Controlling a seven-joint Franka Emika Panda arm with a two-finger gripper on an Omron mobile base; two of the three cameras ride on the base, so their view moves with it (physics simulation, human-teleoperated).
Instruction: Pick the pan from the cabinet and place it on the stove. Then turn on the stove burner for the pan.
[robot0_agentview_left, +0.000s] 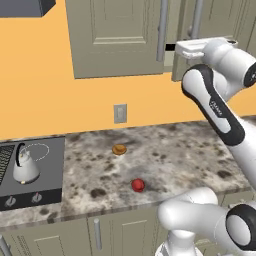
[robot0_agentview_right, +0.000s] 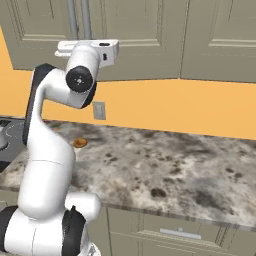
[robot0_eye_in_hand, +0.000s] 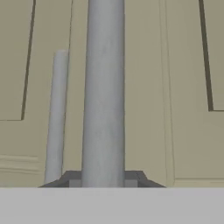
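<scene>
Stove: at the far left of our left base view we see the flat black cooktop (robot0_agentview_left: 47, 172) with thin white burner circles, set into the worktop, two small round knobs along its front edge.
Kettle: a small silver-white kettle (robot0_agentview_left: 24, 166) stands upright on the cooktop, on a burner circle.
Worktop: the speckled grey-brown stone worktop (robot0_agentview_left: 175, 160) runs right from the stove; we see a small flat orange-brown round item (robot0_agentview_left: 119, 149) lying near the wall, and a small red ball-like item (robot0_agentview_left: 138, 185) nearer the front edge, the two well apart.
Wall: an orange wall with a grey outlet plate (robot0_agentview_left: 120, 113) above the worktop.
Cabinet: the grey-beige upper wall cabinet with panelled doors (robot0_agentview_left: 117, 37) hangs above the worktop; one of its doors is partly open, and two long vertical grey bar handles sit side by side at the meeting of two doors.
Bar handle: in our hand view the nearer grey bar handle (robot0_eye_in_hand: 104, 92) runs upright straight through the middle, the second bar just to its left.
Gripper: our white arm's two-finger gripper (robot0_eye_in_hand: 103, 180) is raised to the cabinet, and the jaws are closed narrowly on that nearer bar, one dark tip on each side of it.
Pan: we see only a small black part of it through the gap beside the partly open door; the cabinet fronts hide the rest.
</scene>
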